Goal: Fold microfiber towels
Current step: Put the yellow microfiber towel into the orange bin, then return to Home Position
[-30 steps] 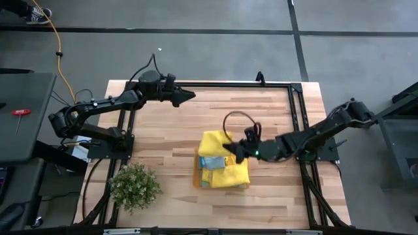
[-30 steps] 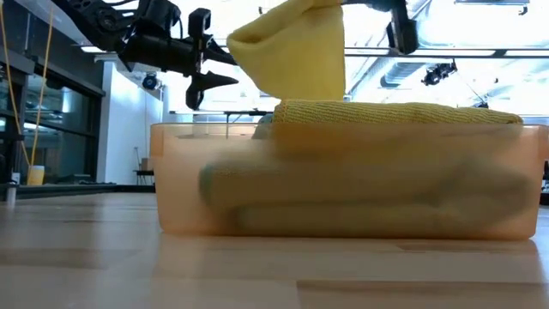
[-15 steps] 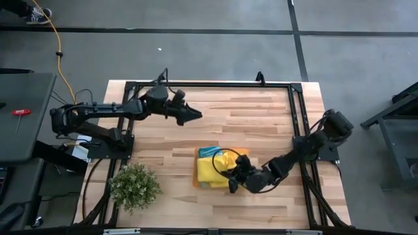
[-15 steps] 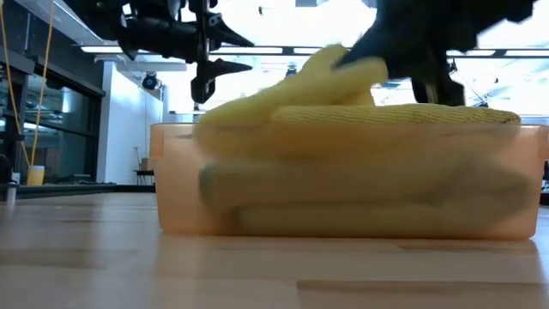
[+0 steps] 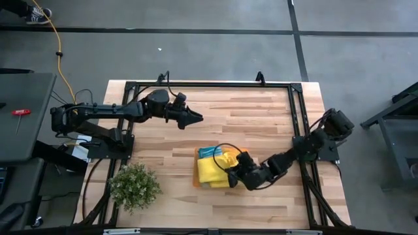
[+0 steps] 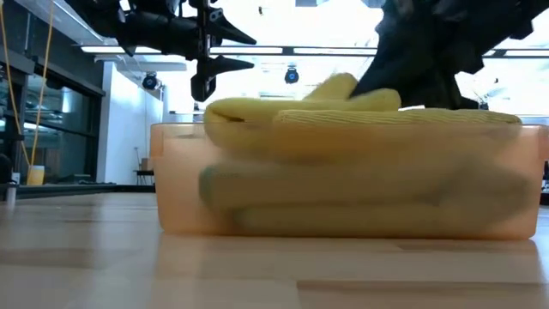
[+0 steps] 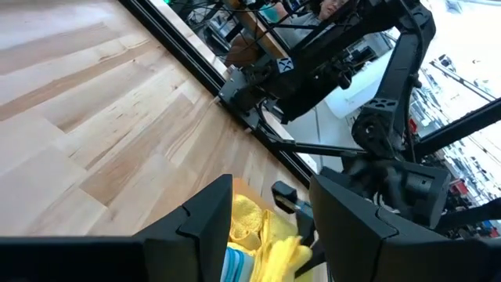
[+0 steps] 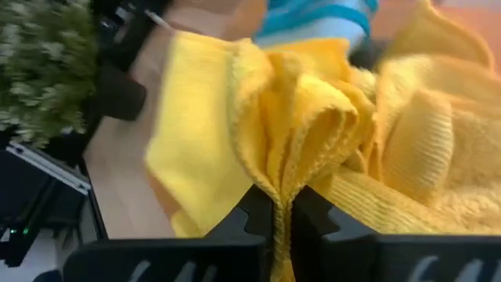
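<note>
A yellow towel lies on top of a stack of folded towels in a translucent orange bin at the table's middle. A teal towel shows at the stack's far side. My right gripper is at the bin's right near corner, shut on the yellow towel. My left gripper hovers open and empty above the table, on the far left of the bin; it also shows in the low view. My right gripper pinches a bunched, pleated part of the yellow towel between its two fingers, several layers together. The fingers come from the table's right, slanting down. The rest of the towel lies slack on the stack in the bin.
A small potted plant stands at the table's near left. A black frame runs along the table's far and side edges. Bare wood lies between the bin and the far edge.
My right gripper has gone down and toward the table's near edge with the yellow towel. The towel was lifted and hanging above the bin; now it lies laid over the stack. My left gripper has moved toward the near edge and a little right.
</note>
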Controlling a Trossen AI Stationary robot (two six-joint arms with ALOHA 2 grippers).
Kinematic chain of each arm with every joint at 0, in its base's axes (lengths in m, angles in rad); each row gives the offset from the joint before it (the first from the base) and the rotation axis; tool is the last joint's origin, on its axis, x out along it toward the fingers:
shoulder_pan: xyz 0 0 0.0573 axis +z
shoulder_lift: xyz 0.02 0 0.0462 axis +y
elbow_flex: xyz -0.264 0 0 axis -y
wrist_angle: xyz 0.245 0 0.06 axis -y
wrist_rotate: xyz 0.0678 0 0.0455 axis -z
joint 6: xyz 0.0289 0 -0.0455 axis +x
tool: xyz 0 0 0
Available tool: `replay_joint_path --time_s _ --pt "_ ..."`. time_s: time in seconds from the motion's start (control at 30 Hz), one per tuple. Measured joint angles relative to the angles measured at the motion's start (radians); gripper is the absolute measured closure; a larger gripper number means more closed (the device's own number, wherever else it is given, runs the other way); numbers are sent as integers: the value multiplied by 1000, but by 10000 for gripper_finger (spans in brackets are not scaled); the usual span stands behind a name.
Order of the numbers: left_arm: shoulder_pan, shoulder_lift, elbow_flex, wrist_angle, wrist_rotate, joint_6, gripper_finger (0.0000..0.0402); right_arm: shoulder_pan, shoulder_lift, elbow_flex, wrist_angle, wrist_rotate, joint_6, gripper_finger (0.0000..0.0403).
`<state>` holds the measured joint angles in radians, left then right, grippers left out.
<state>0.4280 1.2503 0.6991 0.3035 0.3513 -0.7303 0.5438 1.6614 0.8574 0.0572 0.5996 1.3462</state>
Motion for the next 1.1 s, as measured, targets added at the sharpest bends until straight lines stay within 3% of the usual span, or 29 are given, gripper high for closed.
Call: replay_joint_path --time_s 0.17,0.4,0.57,0.77,1.1 --pt "11 0 0 -4 1 0 241 -61 -1 0 -58 -175 73 374" --pt "31 0 0 -9 9 6 241 -102 -40 0 -126 -263 42 278" --pt "51 0 0 -16 23 16 241 -117 -157 0 -312 -221 22 228" --pt "80 0 0 -15 23 27 241 -121 -320 0 -505 -153 -41 222" --pt "96 -58 36 7 23 132 241 -132 -453 0 -529 -52 -226 221"
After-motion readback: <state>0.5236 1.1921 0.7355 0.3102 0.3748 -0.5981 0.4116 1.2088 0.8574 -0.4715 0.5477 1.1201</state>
